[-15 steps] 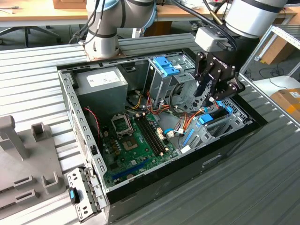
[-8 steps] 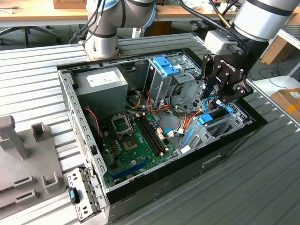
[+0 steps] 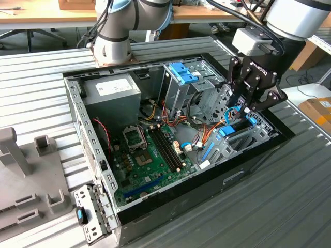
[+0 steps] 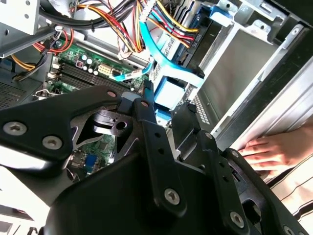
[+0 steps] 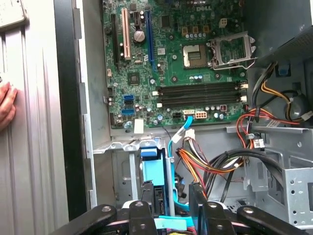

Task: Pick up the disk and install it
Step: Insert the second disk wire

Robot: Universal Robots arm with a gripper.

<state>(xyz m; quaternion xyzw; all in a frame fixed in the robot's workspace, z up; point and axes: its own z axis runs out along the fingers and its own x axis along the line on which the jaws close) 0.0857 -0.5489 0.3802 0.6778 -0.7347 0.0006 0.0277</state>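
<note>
Black pincer (image 5: 171, 215) hovers over the blue-railed disk (image 5: 149, 169) (a hand (image 4: 274, 149) rests beside the case (image 3: 248, 173)).

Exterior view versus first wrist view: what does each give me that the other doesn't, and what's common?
Exterior view: the arm's base behind the case and a grey fixture beside it. First wrist view: a person's fingers outside the case wall. Both: the green motherboard with its CPU socket, and the robot's hand at the drive bay.
</note>
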